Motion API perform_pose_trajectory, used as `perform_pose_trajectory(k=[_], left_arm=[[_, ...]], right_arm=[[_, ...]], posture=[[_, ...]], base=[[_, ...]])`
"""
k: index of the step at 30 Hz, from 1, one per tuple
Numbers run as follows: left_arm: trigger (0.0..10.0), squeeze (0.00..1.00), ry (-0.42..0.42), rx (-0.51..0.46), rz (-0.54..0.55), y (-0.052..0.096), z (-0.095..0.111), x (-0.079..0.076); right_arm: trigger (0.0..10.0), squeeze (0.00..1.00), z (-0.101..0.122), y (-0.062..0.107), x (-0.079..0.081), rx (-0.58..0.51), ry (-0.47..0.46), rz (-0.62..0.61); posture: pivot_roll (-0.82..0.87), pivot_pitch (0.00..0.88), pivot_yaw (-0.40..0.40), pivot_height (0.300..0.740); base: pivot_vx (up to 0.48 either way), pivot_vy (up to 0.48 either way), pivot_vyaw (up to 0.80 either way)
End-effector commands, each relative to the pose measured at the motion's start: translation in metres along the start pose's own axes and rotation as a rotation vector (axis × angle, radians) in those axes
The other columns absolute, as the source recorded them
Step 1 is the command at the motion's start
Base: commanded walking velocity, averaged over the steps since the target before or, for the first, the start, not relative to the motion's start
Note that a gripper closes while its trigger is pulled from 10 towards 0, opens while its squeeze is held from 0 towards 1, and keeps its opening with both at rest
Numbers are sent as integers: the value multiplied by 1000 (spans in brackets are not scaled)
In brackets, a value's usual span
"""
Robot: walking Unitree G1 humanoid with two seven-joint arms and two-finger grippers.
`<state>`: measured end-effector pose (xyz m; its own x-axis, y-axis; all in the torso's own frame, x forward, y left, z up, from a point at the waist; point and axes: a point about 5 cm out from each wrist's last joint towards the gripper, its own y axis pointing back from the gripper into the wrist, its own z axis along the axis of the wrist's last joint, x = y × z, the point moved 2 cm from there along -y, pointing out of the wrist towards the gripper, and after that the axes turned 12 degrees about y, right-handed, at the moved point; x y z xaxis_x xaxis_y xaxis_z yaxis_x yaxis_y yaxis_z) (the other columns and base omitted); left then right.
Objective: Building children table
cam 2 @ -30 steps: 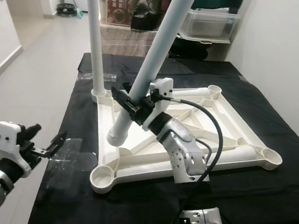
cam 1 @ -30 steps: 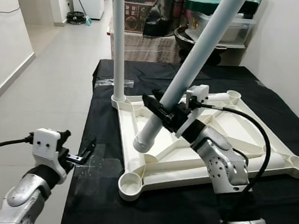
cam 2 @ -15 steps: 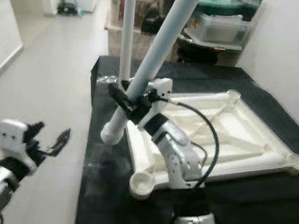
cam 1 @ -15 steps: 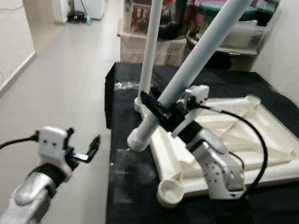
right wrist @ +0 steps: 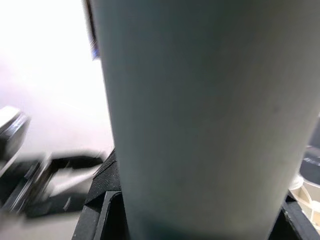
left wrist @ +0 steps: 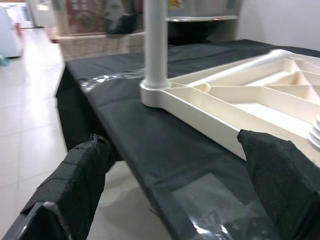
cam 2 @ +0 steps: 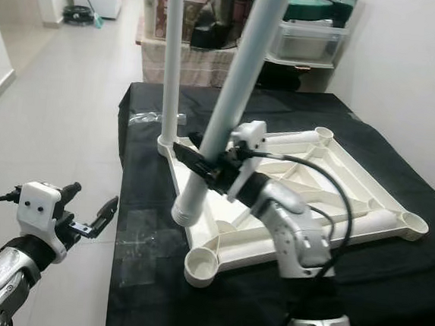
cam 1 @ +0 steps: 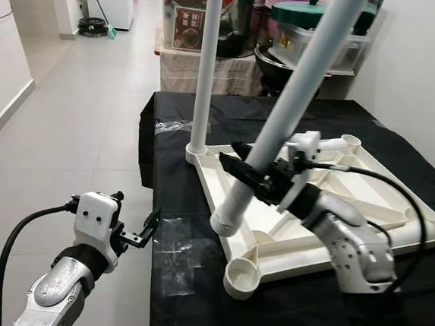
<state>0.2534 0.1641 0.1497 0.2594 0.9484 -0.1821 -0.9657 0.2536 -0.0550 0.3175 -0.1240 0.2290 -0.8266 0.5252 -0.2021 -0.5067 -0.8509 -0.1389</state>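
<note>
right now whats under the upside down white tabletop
The tabletop lies on a black cloth covering a table. A clear plastic sheet lies on the cloth beside it. What the cloth hides beneath cannot be seen.

Tabletop (cam 1: 365, 214): lies upside down on the cloth-covered table (cam 1: 205, 131).
Fitted leg (cam 1: 206, 63): upright in the tabletop's far-left corner socket.
Loose leg (cam 1: 282, 115): tilted over the tabletop's left edge, clamped in the right gripper (cam 1: 251, 173).
Left gripper (cam 1: 144, 231): left of the table edge, over the floor (cam 1: 78, 105).
</note>
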Motion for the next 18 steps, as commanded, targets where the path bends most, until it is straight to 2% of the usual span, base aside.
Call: perform_pose_trajectory(k=[1,4,8,12,13,14,15,18], left_arm=[[10000,0,-8,23,18,2,-6,4],[10000,0,-5,22,21,1,-6,5],[10000,0,-5,21,20,1,-6,4],[10000,0,-3,32,31,2,-9,6],[10000,0,-3,32,31,2,-9,6],[10000,0,-2,34,32,2,-10,7],[10000,0,-2,34,32,2,-10,7],[10000,0,-4,34,34,1,-10,8]], right_arm=[[10000,0,3,3,1,-3,13,32],[10000,0,0,14,-4,46,29,51],[10000,0,2,17,1,39,-11,84],[10000,0,-4,20,24,40,-54,199],[10000,0,-4,20,24,40,-54,199],[10000,0,-7,21,32,44,-64,239],[10000,0,-7,21,32,44,-64,239],[10000,0,-19,25,46,78,-83,304]], posture=[[63,0,-59,740],[63,0,-59,740],[67,0,-61,740],[65,0,-56,740],[65,0,-56,740],[65,0,-55,740],[65,0,-55,740],[65,0,-55,740]], base=[[0,0,0],[0,0,0],[0,0,0],[0,0,0],[0,0,0],[0,0,0],[0,0,0],[0,0,0]])
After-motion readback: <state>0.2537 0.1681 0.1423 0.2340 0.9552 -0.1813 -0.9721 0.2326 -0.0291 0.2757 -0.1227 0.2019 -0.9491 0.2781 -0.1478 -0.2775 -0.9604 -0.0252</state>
